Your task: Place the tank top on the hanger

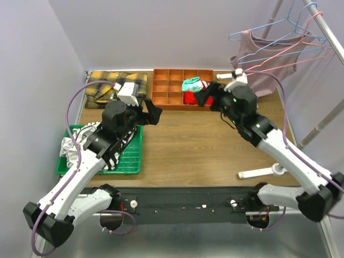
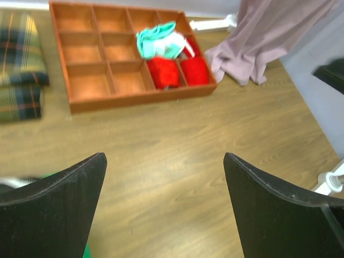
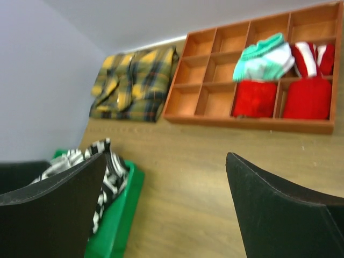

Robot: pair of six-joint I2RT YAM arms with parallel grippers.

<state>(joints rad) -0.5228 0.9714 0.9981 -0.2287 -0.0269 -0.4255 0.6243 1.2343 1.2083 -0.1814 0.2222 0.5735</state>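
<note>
Up at the back right of the worktop (image 1: 204, 145), the dusty mauve-pink sleeveless tank top of thin soft fabric (image 1: 269, 67) hangs from the slanted metal rail (image 1: 322, 26). It looks to be on a thin light-blue wire hanger (image 1: 234, 36), but a pink wire hanger (image 1: 309, 52) crosses right beside it, so I can't tell which wire carries it. The left end effector (image 1: 153, 114) and right end effector (image 1: 207, 97) are both spread wide and holding nothing, well apart from the top. My worry: slick thin wire plus floppy narrow straps means one could slide off, and the hem bunches on the worktop just beside the orange-brown wooden compartment tray (image 2: 134, 99), so an arm sweeping past could drag it down
</note>
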